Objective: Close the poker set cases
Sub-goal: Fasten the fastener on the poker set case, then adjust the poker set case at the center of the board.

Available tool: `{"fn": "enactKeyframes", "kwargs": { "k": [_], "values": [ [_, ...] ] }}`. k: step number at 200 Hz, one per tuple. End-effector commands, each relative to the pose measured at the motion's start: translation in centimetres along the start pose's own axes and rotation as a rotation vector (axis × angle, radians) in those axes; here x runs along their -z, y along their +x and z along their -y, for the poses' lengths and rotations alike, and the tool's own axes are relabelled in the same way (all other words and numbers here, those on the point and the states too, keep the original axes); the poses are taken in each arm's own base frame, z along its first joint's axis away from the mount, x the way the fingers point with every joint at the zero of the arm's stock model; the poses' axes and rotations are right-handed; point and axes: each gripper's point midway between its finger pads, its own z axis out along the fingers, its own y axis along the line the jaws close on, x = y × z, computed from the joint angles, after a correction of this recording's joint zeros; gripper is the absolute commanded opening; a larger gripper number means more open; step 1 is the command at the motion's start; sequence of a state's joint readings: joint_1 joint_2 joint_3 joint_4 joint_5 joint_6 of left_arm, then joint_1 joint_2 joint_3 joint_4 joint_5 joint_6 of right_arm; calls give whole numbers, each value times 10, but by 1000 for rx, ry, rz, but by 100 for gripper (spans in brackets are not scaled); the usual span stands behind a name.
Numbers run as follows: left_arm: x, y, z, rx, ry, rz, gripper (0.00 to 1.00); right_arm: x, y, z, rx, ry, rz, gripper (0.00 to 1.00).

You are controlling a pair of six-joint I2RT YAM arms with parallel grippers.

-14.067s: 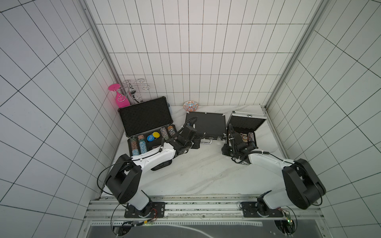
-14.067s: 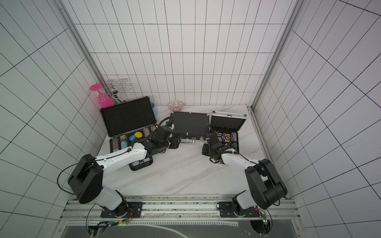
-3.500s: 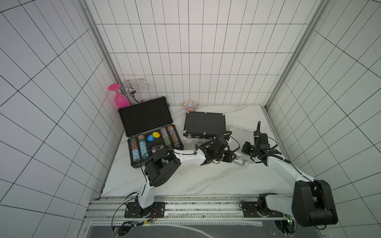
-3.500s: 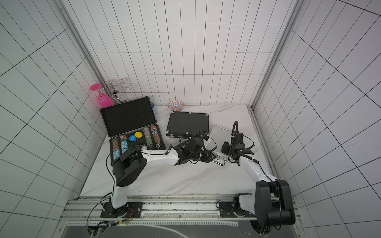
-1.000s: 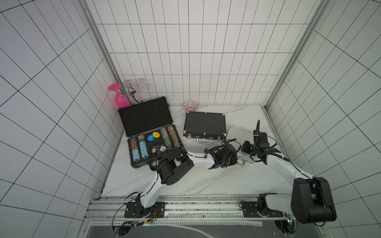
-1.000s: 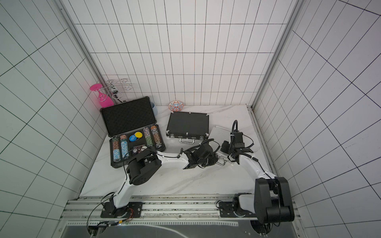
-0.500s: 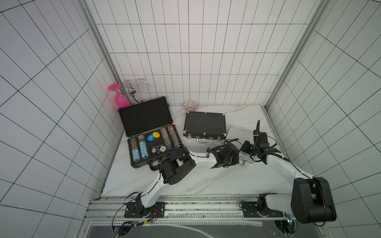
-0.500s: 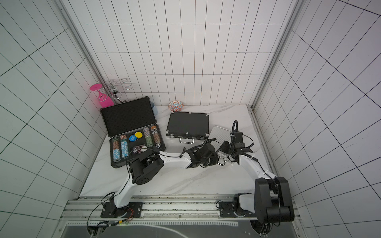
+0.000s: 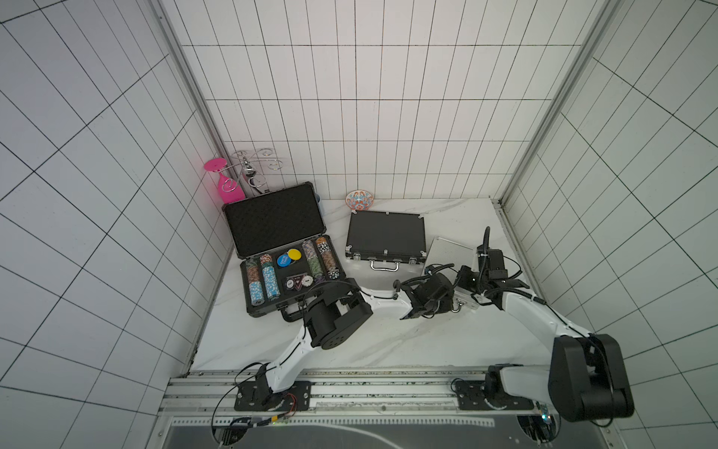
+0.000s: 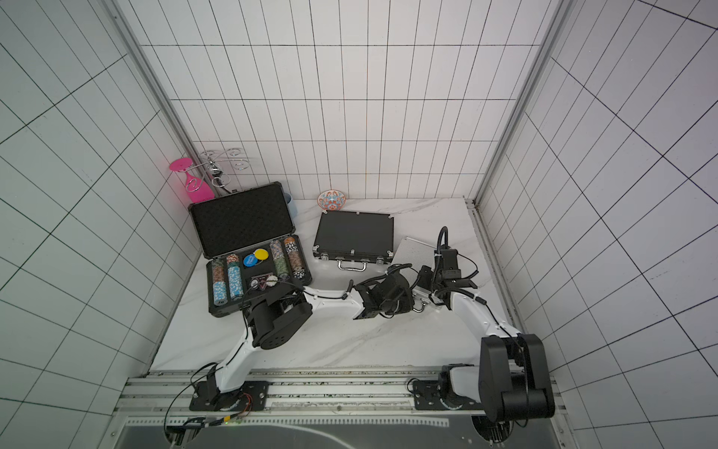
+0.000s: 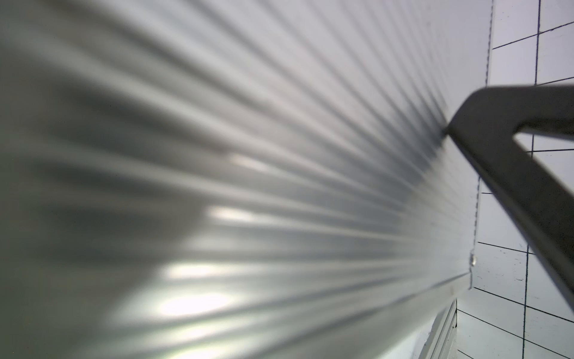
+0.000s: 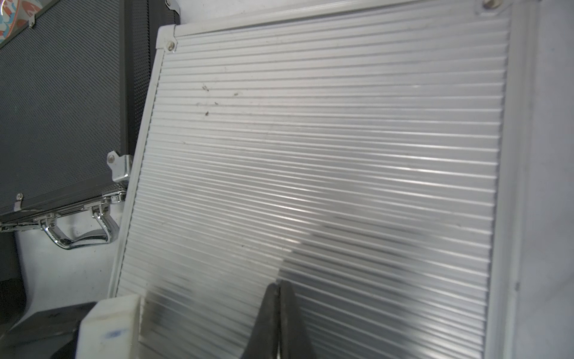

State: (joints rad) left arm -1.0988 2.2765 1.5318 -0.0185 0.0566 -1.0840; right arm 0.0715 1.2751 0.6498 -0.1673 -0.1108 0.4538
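Note:
Three poker set cases lie on the white table in both top views. At the left the large black case [image 9: 274, 223] is open, its foam lid upright, with chips [image 9: 268, 278] in its base. The medium black case [image 9: 384, 239] lies shut in the middle. On the right the small silver case [image 9: 447, 250] [image 12: 310, 140] also lies shut. My right gripper [image 12: 279, 295] is shut, and its tips rest on the ribbed silver lid. My left gripper [image 9: 441, 297] is at that case's front edge. The left wrist view holds mostly blurred silver lid [image 11: 248, 186], with a right finger [image 11: 512, 161] and the tiled wall, so its jaws are hidden.
A pink glass [image 9: 224, 182] and a wire rack [image 9: 252, 163] stand in the back left corner. A patterned bowl [image 9: 359, 199] sits against the back wall behind the medium case. The right wall runs close beside the silver case. The medium case's chrome handle [image 12: 80, 239] faces the front.
The silver case stood open in the oldest frames and is shut now. My left arm has swung from the medium case to the silver one. Over the last second hardly anything has moved.

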Motion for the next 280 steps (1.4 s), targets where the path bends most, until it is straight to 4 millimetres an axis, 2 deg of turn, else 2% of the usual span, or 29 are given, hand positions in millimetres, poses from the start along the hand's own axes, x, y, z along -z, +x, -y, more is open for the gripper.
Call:
{"fn": "enactKeyframes", "kwargs": {
  "k": [1,15,30,72,90,106,119,145,159,185,218,257,280],
  "values": [
    [20,-10,-2,-15,-5,37,0,-2,25,18,-11,73,-113,8],
    [43,-17,18,-52,48,58,0,-3,27,19,-12,77,-117,8],
    [57,-23,26,-96,49,73,0,-4,27,19,-11,78,-117,8],
    [49,-24,1,-73,11,52,0,-1,24,19,-13,80,-104,8],
    [57,-28,-4,-119,-6,72,0,-1,22,19,-6,84,-105,8],
    [69,-37,1,-226,-11,72,0,0,15,18,5,91,-94,8],
    [81,-50,0,-310,-49,76,15,6,8,16,13,95,-84,10],
    [105,-83,-9,-399,-83,102,55,14,-9,12,23,94,-55,16],
    [110,-95,-16,-412,-73,91,63,17,-15,11,26,99,-53,23],
    [108,-107,-24,-427,-46,58,63,27,-26,12,27,125,-26,44],
    [80,-101,-22,-469,-16,-42,61,39,-36,26,-10,181,5,63],
    [65,-98,-31,-417,-46,-47,60,41,-28,48,-73,234,3,70],
    [57,-88,-32,-403,-44,-67,60,47,-24,62,-101,265,22,72]
  ]
}}
